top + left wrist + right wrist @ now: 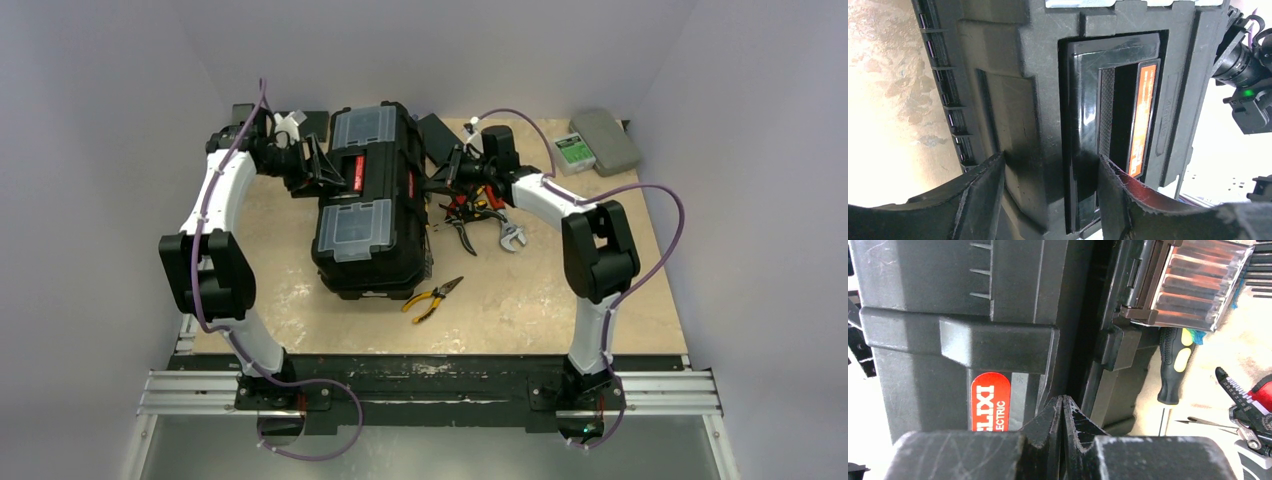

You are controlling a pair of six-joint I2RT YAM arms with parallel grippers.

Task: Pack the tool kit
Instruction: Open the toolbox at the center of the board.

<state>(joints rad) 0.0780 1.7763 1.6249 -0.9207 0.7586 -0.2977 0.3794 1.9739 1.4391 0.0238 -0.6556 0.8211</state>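
Toolbox (370, 200) sits left of the worktop's centre: matte pebbled black plastic, 2 ribbed clear lids (355, 222), glossy handle (1083, 125) with an orange-red label; we see the left fingers (983, 200) spread partway, straddling that handle's edge, contact unclear. Right fingers (1045, 425) are pressed together on nothing, tips at the box's side wall by a half-hidden red oval logo. Right of it: yellow-handled pliers (432, 298), red-handled pliers (1260, 392) heaped partly under the right arm (545, 195), a wrench (512, 237), a black-yellow screwdriver (1173, 365); grey case (600, 140) far right.

L hand (322, 170) & R hand (438, 183) flank toolbox (372, 205), yel pliers (432, 298) nearby.
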